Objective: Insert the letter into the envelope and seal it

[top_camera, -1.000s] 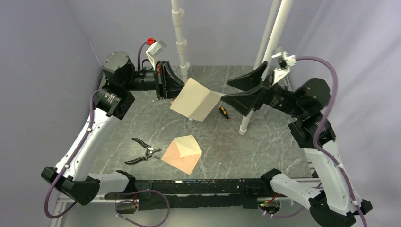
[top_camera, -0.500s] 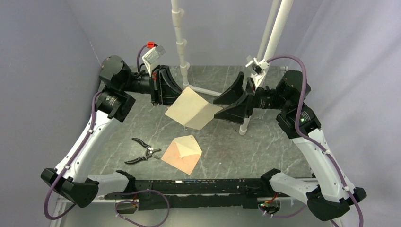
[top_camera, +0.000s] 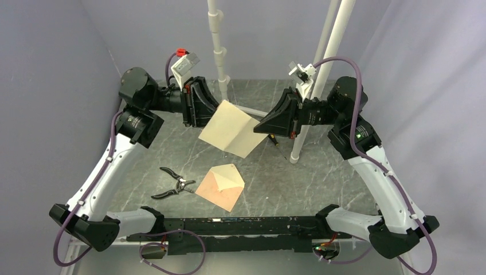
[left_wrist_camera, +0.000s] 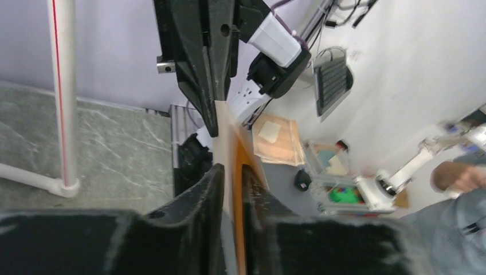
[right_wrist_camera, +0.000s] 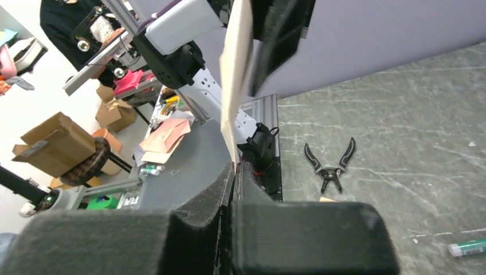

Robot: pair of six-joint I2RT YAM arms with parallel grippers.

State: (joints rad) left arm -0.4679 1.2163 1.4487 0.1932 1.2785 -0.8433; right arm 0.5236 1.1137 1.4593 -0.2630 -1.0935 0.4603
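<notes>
Right gripper (top_camera: 258,127) now clamped on letter (top_camera: 229,129), left gripper (top_camera: 214,112) grip unclear, grey marble table (top_camera: 321,172) (purple walls (top_camera: 51,57))

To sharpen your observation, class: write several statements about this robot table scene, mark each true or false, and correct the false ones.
1. The plain tan paper letter is held up in the air. True.
2. The tan kraft envelope with the triangular flap is sealed. False: its flap is open.
3. The right gripper is shut on the letter. True.
4. The black-handled pliers lie right of the envelope. False: left of it.
</notes>
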